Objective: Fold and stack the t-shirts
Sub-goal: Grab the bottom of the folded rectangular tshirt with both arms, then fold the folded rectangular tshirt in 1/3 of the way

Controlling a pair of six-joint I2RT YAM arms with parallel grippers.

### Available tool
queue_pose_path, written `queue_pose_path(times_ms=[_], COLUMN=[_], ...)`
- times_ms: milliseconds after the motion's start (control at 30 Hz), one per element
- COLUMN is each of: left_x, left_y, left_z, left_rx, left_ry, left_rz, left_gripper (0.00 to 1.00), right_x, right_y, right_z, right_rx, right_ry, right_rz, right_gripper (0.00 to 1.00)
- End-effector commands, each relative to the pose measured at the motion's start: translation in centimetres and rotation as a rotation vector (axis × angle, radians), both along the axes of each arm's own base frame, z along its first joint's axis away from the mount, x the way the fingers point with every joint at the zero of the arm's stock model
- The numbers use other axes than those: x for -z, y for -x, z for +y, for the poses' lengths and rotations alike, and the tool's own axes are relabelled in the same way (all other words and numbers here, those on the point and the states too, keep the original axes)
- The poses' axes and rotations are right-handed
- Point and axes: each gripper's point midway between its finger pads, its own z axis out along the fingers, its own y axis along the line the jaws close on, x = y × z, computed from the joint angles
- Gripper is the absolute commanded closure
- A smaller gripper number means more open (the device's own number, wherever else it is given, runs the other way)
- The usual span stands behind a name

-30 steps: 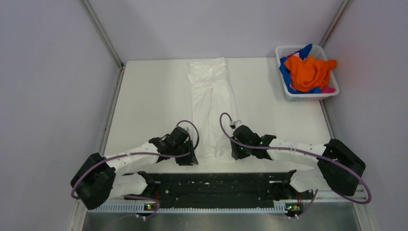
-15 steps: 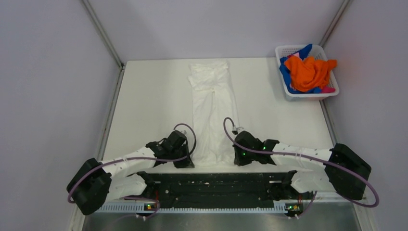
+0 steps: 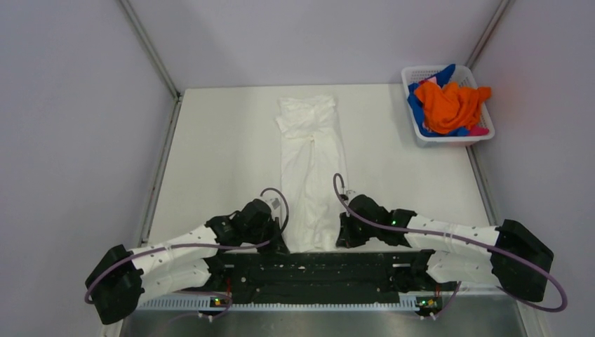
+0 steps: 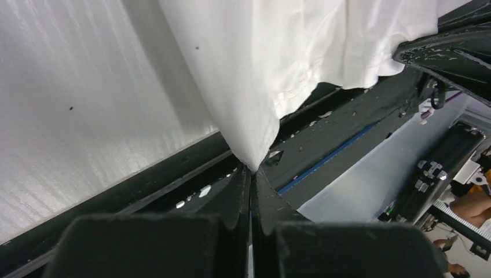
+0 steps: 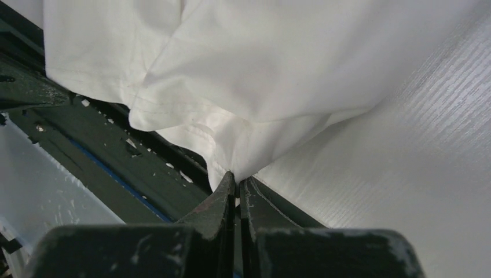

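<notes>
A white t-shirt (image 3: 309,165), folded into a long narrow strip, runs down the middle of the table from the back to the near edge. My left gripper (image 3: 279,243) is shut on its near left corner (image 4: 250,152). My right gripper (image 3: 342,239) is shut on its near right corner (image 5: 230,162). Both pinched corners hang over the dark rail (image 3: 316,267) at the table's front. Orange (image 3: 449,105), blue (image 3: 417,105) and pink (image 3: 478,130) t-shirts lie heaped in the basket.
A white lattice basket (image 3: 421,76) stands at the back right corner. Grey walls close in the left, back and right sides. The arms' black mounting rail runs along the near edge.
Both grippers closed on the shirt's near corners and drew back toward the near edge. The white strip slid a little toward me with them.
</notes>
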Motion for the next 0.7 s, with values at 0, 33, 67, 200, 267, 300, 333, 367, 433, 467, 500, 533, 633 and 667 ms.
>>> queue_pose_path(times_ms=[0, 33, 67, 200, 267, 300, 333, 367, 433, 467, 500, 533, 633, 667], left_x=[-3.5, -4.1, -4.6, -6.3, -6.6, -6.9, -7.1, -7.6, -8.7, -9.9, -10.3, -10.7, -11.2, -11.2], left_y=[-2.2, -2.9, -3.8, -6.7, -8.5, -9.5, -10.6, -11.9, -14.6, -15.9, -17.1, -18.2, -21.3, -22.3], left_z=[-1.7, -1.9, -2.2, -3.8, -4.1, -4.2, -4.2, -4.2, -4.4, -4.5, -4.3, -4.1, -3.4, -3.1], left_rx=[-0.002, -0.002, -0.007, -0.018, -0.048, -0.066, -0.087, -0.116, -0.18, -0.204, -0.222, -0.241, -0.277, -0.289], left_ry=[0.067, 0.067, 0.063, 0.066, 0.028, 0.007, -0.015, -0.029, -0.045, -0.042, -0.055, -0.069, -0.092, -0.103], left_rz=[-0.123, -0.158, -0.198, -0.305, -0.348, -0.374, -0.403, -0.446, -0.517, -0.556, -0.575, -0.587, -0.593, -0.59], left_gripper=[1.0, 1.0, 1.0, 1.0, 1.0, 1.0, 1.0, 1.0, 1.0, 1.0, 1.0, 1.0, 1.0, 1.0], right_x=[-3.1, -3.5, -3.6, -5.9, -7.3, -7.8, -8.6, -9.1, -9.9, -10.2, -10.5, -11.0, -12.2, -12.5], right_y=[-0.8, -1.3, -1.8, -4.5, -6.1, -6.9, -8.0, -8.9, -10.6, -11.4, -12.3, -13.3, -16.7, -17.7], right_z=[1.7, 1.8, 1.6, 2.5, 3.1, 3.3, 3.5, 3.6, 3.7, 3.9, 4.0, 4.0, 3.3, 3.1], right_rx=[0.002, 0.007, 0.01, 0.018, 0.038, 0.051, 0.076, 0.097, 0.126, 0.137, 0.151, 0.172, 0.265, 0.291], right_ry=[-0.1, -0.096, -0.075, -0.072, -0.104, -0.12, -0.138, -0.153, -0.178, -0.19, -0.196, -0.202, -0.221, -0.227], right_rz=[-0.065, -0.088, -0.112, -0.208, -0.249, -0.264, -0.283, -0.297, -0.33, -0.345, -0.355, -0.369, -0.404, -0.413], right_gripper=[1.0, 1.0, 1.0, 1.0, 1.0, 1.0, 1.0, 1.0, 1.0, 1.0, 1.0, 1.0, 1.0, 1.0])
